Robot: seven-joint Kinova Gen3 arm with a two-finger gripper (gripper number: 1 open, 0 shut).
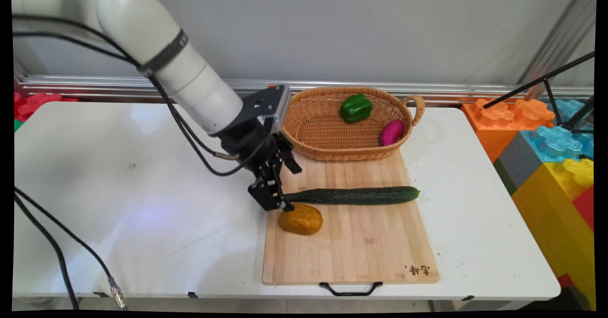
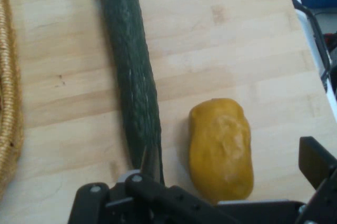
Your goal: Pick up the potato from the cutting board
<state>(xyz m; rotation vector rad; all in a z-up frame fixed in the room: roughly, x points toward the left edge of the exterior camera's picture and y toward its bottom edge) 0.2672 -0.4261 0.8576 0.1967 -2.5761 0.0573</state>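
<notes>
My black gripper [image 1: 291,189] hangs open and tilted over the left part of the wooden cutting board [image 1: 361,256]. Its lower fingertip is right at the left end of a yellow-brown potato [image 1: 300,218]. A long dark green cucumber [image 1: 354,195] lies across the board just behind the potato, its left end under the gripper. In the hand view the gripper [image 2: 233,160] frames the potato [image 2: 221,148], with one finger over the cucumber [image 2: 129,61] and the other to the right. Nothing is held.
A wicker basket [image 1: 313,137] stands behind the board with a green bell pepper [image 1: 356,108] and a magenta vegetable [image 1: 392,132] in it. Coloured foam blocks [image 1: 546,142] and a black tripod leg [image 1: 541,80] stand at the right. Black cables [image 1: 57,246] hang at the left.
</notes>
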